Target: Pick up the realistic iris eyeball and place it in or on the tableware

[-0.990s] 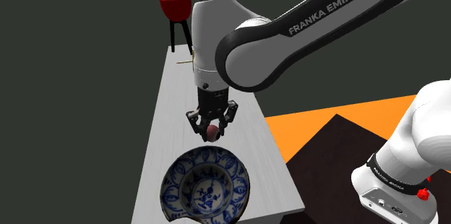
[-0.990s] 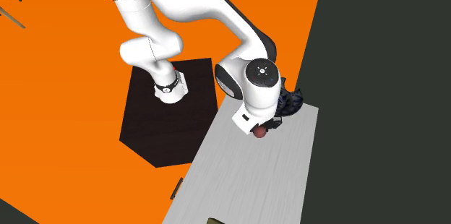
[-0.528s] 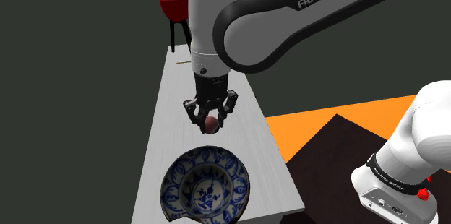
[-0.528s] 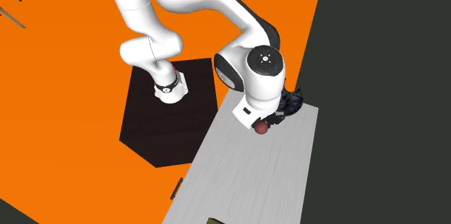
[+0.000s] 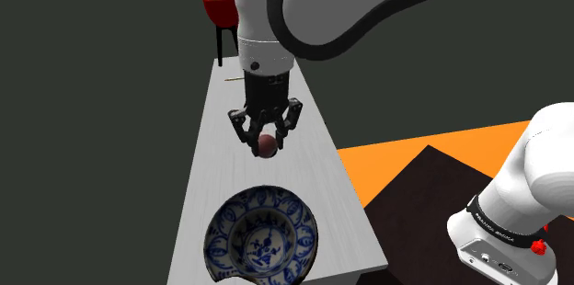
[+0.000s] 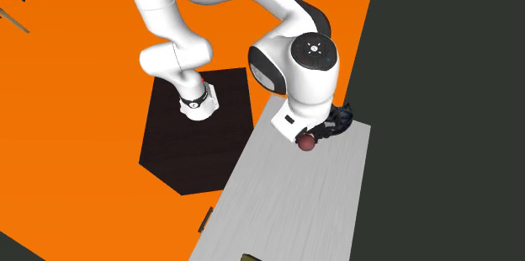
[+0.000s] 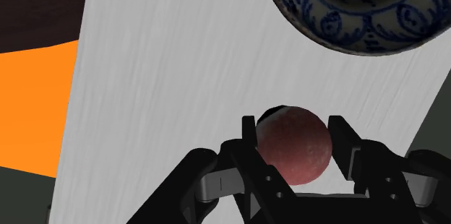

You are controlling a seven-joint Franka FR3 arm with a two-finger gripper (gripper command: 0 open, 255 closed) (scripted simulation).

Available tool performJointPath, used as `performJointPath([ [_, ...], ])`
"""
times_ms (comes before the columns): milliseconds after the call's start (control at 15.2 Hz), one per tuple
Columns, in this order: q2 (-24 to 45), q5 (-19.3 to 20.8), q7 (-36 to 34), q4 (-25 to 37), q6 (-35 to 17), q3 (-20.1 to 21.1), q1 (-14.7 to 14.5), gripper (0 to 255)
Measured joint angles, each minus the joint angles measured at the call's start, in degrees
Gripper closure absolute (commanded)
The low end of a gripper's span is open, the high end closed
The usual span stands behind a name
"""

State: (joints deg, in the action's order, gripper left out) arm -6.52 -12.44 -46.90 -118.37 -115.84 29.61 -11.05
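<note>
While the black fingers (image 7: 249, 134) clasp it from both sides, the eyeball (image 7: 294, 145), drawn as a mottled reddish-pink ball, hangs in the air above the pale, streaked counter (image 7: 181, 78). It touches nothing but the gripper (image 7: 294, 141). Ahead of the ball lies the rim of a blue-and-white patterned bowl (image 7: 361, 13), apart from it.

From the shoulder view, the gripper (image 5: 266, 142) points straight down over the middle stretch of the counter (image 5: 216, 159), with the eyeball (image 5: 267, 147) pinched at its tips. The bowl (image 5: 261, 202) sits upright at the counter's near end, below the ball in that view. A red pot (image 5: 223, 7) stands beyond the far end.

The second exterior view shows the eyeball (image 6: 306, 142) under the white wrist, just beside the bowl (image 6: 341, 119). An orange floor (image 6: 84, 133) surrounds the dark stand (image 6: 193, 150).
</note>
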Motion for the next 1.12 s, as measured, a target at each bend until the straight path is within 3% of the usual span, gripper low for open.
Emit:
performJointPath([
  [660, -1.3, 0.0, -0.6, 6.2, 7.4, -0.6, 0.3, 255],
  [1122, -3.0, -1.0, -8.3, 6.1, 7.4, 4.0, -3.2, 255],
])
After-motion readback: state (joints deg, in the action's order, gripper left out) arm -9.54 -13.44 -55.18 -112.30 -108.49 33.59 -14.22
